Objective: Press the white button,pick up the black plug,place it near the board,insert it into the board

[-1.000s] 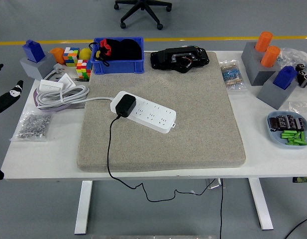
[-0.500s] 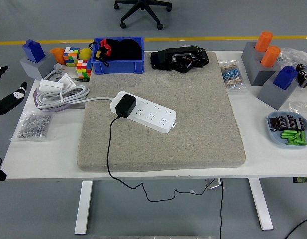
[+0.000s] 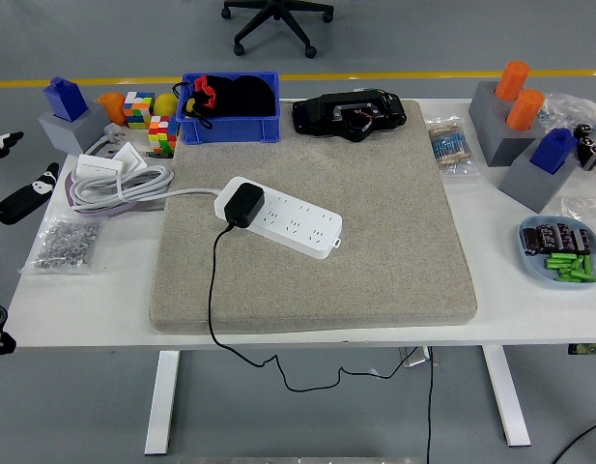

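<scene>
Since a second ago, only the robot's left hand (image 3: 10, 188) has shifted: at the tabletop's left edge it has edged slightly further into the head view, where black-and-white fingers (image 3: 27, 193) poke in beside the pile of small metal parts (image 3: 62, 244). They look loosely spread and hold nothing. No right hand shows anywhere.

On the grey felt mat (image 3: 312, 217) nothing has moved. The white rectangular power strip (image 3: 280, 217) lies diagonally near the mat's left-centre, and the black plug (image 3: 243, 206) already sits seated in the strip's left end, its black cable (image 3: 212, 290) trailing off the tabletop's near edge. I judge the insertion finished and the hand edging in towards the table; whether the white button was pressed cannot be told.

No readable writing: the strip's face, the blue plastic bin (image 3: 230, 108) at the mat's far left corner and the black device (image 3: 348, 113) beside it show no legible brand or label.
</scene>
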Controlling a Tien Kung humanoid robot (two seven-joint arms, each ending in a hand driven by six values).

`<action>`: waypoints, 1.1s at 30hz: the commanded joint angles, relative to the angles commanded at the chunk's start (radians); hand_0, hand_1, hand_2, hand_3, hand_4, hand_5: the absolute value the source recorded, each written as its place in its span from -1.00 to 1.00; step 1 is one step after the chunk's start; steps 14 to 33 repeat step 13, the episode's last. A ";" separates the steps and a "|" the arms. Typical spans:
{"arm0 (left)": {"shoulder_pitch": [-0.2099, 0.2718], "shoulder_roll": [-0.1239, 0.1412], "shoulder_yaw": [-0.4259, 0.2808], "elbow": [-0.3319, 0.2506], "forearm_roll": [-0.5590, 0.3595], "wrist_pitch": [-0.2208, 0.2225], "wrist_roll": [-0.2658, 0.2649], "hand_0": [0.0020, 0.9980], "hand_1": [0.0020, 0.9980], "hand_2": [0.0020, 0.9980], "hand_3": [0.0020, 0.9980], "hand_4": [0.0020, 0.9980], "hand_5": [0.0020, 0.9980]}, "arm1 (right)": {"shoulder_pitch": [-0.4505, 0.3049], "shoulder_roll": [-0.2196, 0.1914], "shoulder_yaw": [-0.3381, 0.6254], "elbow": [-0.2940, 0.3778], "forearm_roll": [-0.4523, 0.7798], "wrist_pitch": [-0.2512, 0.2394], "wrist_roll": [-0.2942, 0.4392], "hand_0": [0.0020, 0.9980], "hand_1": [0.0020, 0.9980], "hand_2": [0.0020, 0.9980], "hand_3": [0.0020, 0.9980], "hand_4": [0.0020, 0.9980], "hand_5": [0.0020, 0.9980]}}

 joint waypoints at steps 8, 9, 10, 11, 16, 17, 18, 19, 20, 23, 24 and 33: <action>-0.013 -0.001 0.004 0.000 0.001 -0.003 0.004 0.83 0.81 0.80 0.69 0.47 -0.31 | 0.006 -0.007 -0.008 0.000 0.006 -0.001 -0.003 0.29 0.17 0.23 0.09 0.30 -0.33; -0.011 0.000 0.004 -0.004 0.001 -0.004 0.006 0.83 0.81 0.80 0.69 0.47 -0.31 | 0.006 -0.008 -0.007 0.000 0.006 -0.001 -0.003 0.29 0.17 0.23 0.09 0.30 -0.33; -0.009 0.001 0.004 -0.007 0.001 -0.005 0.006 0.83 0.81 0.80 0.69 0.47 -0.30 | 0.007 -0.008 -0.005 0.000 0.004 -0.002 -0.003 0.29 0.16 0.23 0.09 0.30 -0.34; -0.007 0.001 0.004 -0.010 0.001 -0.005 0.007 0.83 0.81 0.80 0.69 0.47 -0.30 | 0.007 -0.008 -0.004 0.000 0.002 -0.002 -0.003 0.29 0.16 0.23 0.09 0.30 -0.34; -0.005 0.002 0.004 -0.014 0.001 -0.006 0.007 0.83 0.81 0.80 0.69 0.47 -0.30 | 0.008 -0.009 -0.002 0.000 0.002 0.000 -0.002 0.29 0.16 0.23 0.09 0.30 -0.34; -0.005 0.002 0.004 -0.014 0.001 -0.006 0.007 0.83 0.81 0.80 0.69 0.47 -0.30 | 0.008 -0.009 -0.002 0.000 0.002 0.000 -0.002 0.29 0.16 0.23 0.09 0.30 -0.34; -0.005 0.002 0.004 -0.014 0.001 -0.006 0.007 0.83 0.81 0.80 0.69 0.47 -0.30 | 0.008 -0.009 -0.002 0.000 0.002 0.000 -0.002 0.29 0.16 0.23 0.09 0.30 -0.34; -0.005 0.002 0.004 -0.014 0.001 -0.006 0.007 0.83 0.81 0.80 0.69 0.47 -0.30 | 0.008 -0.009 -0.002 0.000 0.002 0.000 -0.002 0.29 0.16 0.23 0.09 0.30 -0.34; -0.005 0.002 0.004 -0.014 0.001 -0.006 0.007 0.83 0.81 0.80 0.69 0.47 -0.30 | 0.008 -0.009 -0.002 0.000 0.002 0.000 -0.002 0.29 0.16 0.23 0.09 0.30 -0.34; -0.005 0.002 0.004 -0.014 0.001 -0.006 0.007 0.83 0.81 0.80 0.69 0.47 -0.30 | 0.008 -0.009 -0.002 0.000 0.002 0.000 -0.002 0.29 0.16 0.23 0.09 0.30 -0.34; -0.005 0.002 0.004 -0.014 0.001 -0.006 0.007 0.83 0.81 0.80 0.69 0.47 -0.30 | 0.008 -0.009 -0.002 0.000 0.002 0.000 -0.002 0.29 0.16 0.23 0.09 0.30 -0.34; -0.005 0.002 0.004 -0.014 0.001 -0.006 0.007 0.83 0.81 0.80 0.69 0.47 -0.30 | 0.008 -0.009 -0.002 0.000 0.002 0.000 -0.002 0.29 0.16 0.23 0.09 0.30 -0.34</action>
